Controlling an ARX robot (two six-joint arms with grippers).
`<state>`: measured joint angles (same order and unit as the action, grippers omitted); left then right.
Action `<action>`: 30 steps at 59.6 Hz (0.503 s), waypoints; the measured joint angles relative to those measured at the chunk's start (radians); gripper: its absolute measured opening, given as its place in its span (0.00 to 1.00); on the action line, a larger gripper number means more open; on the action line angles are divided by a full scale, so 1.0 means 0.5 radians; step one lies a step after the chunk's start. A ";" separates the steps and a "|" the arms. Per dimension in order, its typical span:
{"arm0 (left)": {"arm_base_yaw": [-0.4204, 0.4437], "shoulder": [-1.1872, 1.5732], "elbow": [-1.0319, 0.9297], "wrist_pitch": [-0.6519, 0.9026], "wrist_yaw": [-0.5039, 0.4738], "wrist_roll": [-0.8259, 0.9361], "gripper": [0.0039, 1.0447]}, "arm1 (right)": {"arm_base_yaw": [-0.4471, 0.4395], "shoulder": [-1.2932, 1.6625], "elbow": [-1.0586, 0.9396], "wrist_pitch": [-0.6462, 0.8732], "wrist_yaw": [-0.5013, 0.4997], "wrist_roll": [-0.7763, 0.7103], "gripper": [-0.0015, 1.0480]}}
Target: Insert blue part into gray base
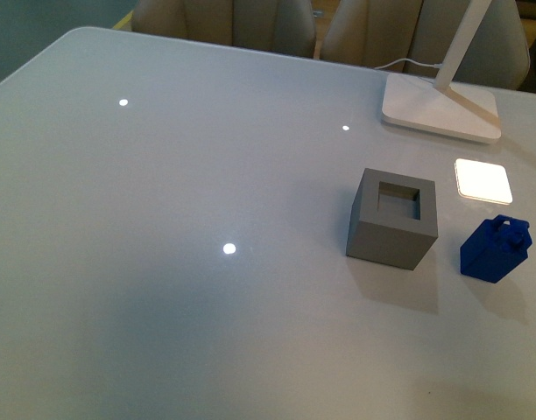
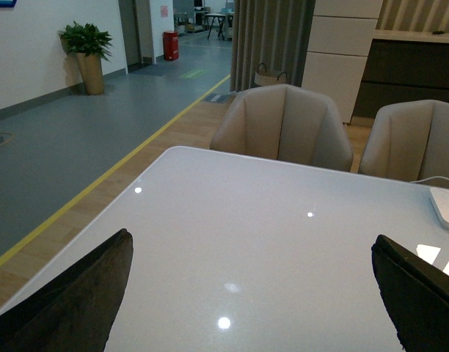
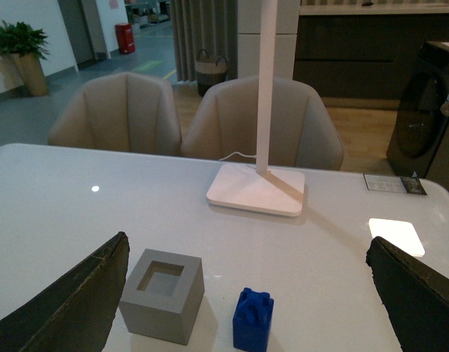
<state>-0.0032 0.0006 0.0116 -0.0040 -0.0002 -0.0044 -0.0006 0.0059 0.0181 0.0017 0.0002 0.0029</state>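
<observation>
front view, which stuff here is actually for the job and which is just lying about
For the job:
- blue part
- gray base, square hole facing up and empty

Just lying about:
- white lamp foot and its cable
- chairs behind the table

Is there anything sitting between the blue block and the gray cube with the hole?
No, nothing visible. The blue part stands beside the gray base with only bare table between them. The base's square hole looks empty, and the white lamp foot sits farther back.
</observation>
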 joint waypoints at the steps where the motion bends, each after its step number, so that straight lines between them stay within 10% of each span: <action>1: 0.000 0.000 0.000 0.000 0.000 0.000 0.93 | 0.000 0.000 0.000 0.000 0.000 0.000 0.91; 30: 0.000 0.000 0.000 0.000 0.000 0.000 0.93 | 0.000 0.000 0.000 0.000 0.000 0.000 0.91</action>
<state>-0.0032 0.0006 0.0116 -0.0040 -0.0002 -0.0044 -0.0006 0.0059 0.0181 0.0017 0.0002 0.0029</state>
